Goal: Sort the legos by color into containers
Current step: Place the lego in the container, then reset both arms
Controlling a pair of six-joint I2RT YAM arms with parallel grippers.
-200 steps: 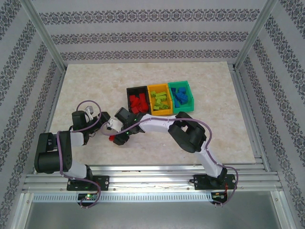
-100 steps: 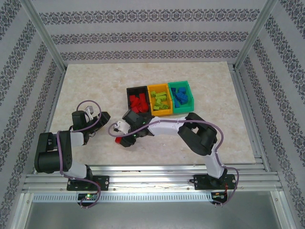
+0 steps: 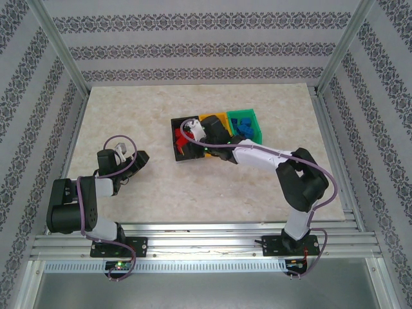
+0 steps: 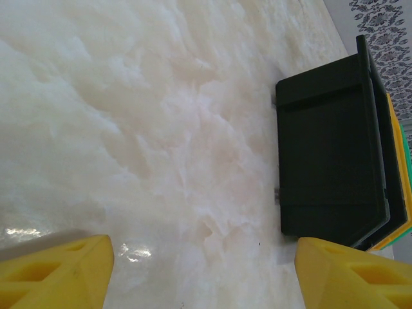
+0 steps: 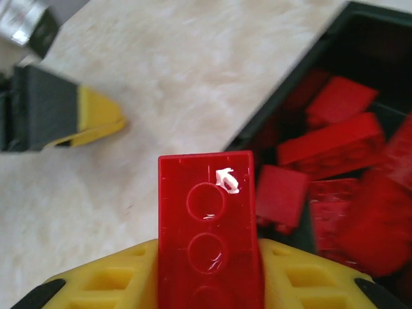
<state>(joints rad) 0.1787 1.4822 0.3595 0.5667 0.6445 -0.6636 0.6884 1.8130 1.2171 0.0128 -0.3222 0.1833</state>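
Over on the left, the left gripper (image 3: pixel 140 159) is sitting low above the table (image 3: pixel 116 116), just where it was a second ago. Its jaws are standing well apart with nothing between them, and its wrist camera is looking across bare marbled surface toward the dark outer wall of the black bin (image 4: pixel 328 148).

The change is all in the other arm. A second ago the right gripper (image 3: pixel 188 136) was down on the table close beside the left one, working at a red brick. Now it is reaching out over the near left edge of the black bin, and the spot it left is bare. Its yellow fingers are pinching the red brick (image 5: pixel 209 232) from both sides, the brick's hollow underside facing the camera. The brick is hanging just inside the bin's rim, over the heap of red bricks (image 5: pixel 335 145) already lying inside.

Further right, the yellow-orange bin (image 3: pixel 215 118) is mostly hidden under the arm, so I can't say what is in it. The green bin (image 3: pixel 248 114) at the end of the row is holding blue bricks (image 3: pixel 244 129).
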